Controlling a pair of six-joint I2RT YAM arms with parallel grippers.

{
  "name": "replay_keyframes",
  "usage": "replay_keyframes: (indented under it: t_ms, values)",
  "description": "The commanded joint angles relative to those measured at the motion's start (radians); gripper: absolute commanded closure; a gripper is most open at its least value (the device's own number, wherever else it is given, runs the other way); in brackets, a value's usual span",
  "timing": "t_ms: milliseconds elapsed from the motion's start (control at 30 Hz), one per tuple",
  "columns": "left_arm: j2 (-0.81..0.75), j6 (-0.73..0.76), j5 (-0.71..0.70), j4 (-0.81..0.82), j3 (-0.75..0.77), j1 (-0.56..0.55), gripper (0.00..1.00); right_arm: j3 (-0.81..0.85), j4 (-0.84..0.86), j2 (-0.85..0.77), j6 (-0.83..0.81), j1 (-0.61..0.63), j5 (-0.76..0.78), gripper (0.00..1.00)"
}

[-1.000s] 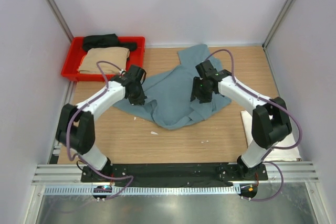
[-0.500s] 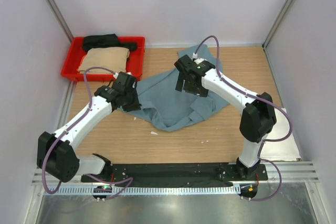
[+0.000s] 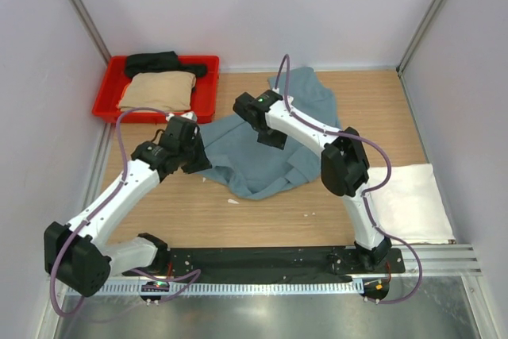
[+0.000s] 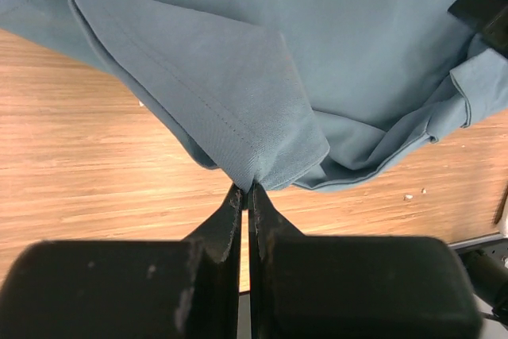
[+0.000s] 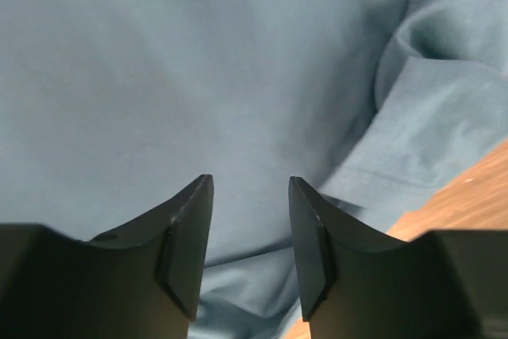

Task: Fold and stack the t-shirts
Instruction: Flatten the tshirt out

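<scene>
Wooden table (image 3: 238, 220): left gripper (image 4: 247, 190) pinching teal t-shirt (image 4: 333, 45) hem; right gripper (image 5: 250, 184) jaws parted over cloth, contact unclear.

The crumpled dusty teal-blue cloth t-shirt (image 3: 254, 156) is partly covered by the right arm (image 3: 305, 126); small white specks (image 3: 232, 201) at seven o'clock of it are too small to identify.

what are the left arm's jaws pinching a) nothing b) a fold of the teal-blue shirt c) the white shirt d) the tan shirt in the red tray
b, the left wrist view shows the left jaws shut on a fold of the teal-blue shirt
</scene>
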Motion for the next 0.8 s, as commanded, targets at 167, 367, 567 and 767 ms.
replay_keyframes:
  t_ms: [167, 367, 567, 767]
  values:
    - [-0.050, 0.049, 0.028, 0.045, -0.016, -0.002, 1.00, -0.101, -0.208, -0.055, 0.091, 0.009, 0.116, 0.18]
    - [-0.037, 0.056, 0.057, 0.057, -0.011, -0.002, 1.00, -0.122, -0.206, -0.037, 0.123, 0.009, 0.105, 0.18]
    - [-0.034, 0.070, 0.065, 0.062, -0.010, -0.002, 1.00, -0.165, -0.208, -0.038, 0.143, 0.009, 0.108, 0.30]
    - [-0.030, 0.084, 0.075, 0.066, -0.008, 0.005, 1.00, -0.185, -0.208, -0.041, 0.142, 0.008, 0.122, 0.33]
